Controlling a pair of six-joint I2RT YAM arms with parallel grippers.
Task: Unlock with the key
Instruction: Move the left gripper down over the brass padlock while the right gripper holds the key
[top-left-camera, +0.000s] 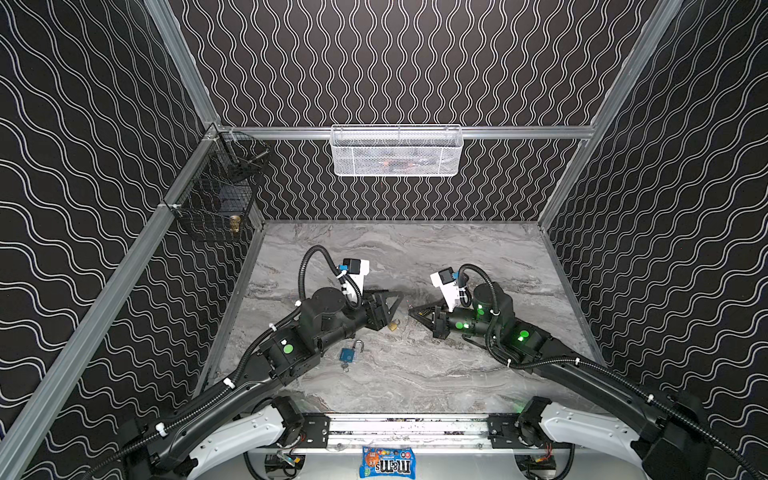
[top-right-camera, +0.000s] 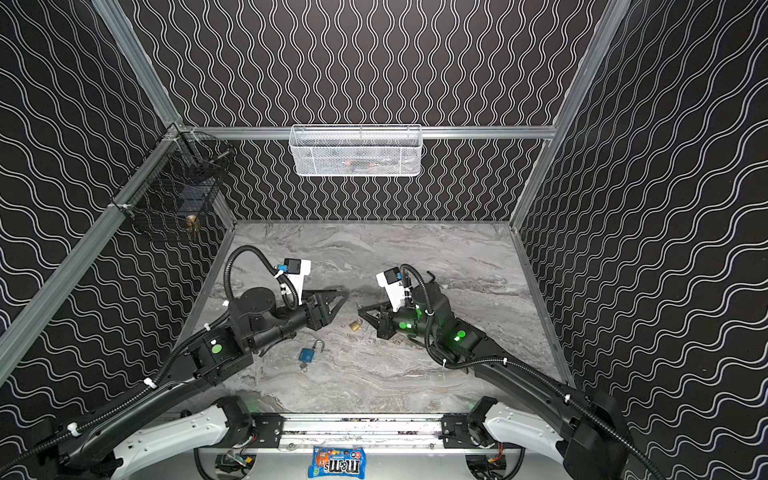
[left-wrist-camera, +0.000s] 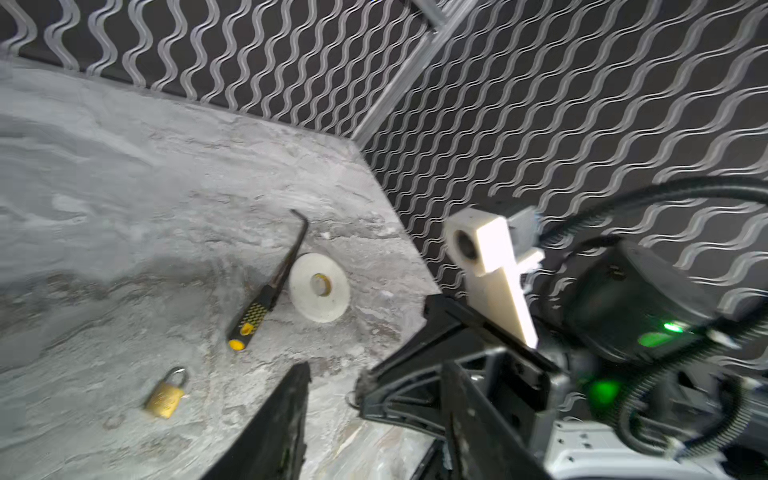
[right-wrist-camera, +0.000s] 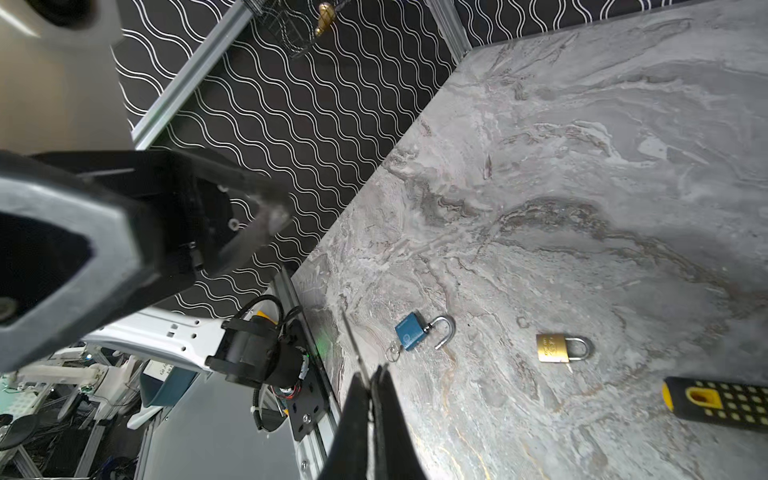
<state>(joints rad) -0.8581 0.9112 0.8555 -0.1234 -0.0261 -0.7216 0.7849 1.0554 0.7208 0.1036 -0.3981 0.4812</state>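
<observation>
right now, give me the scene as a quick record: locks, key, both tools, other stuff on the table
blue padlock: shackle open, key ring at its base, lying on the table
brass padlock: shackle shut, lying flat, apart from the blue one
left tool: open, empty
right tool: shut on key, touching neither lock
other items: black-and-yellow-handled pick, white tape roll beside it
</observation>
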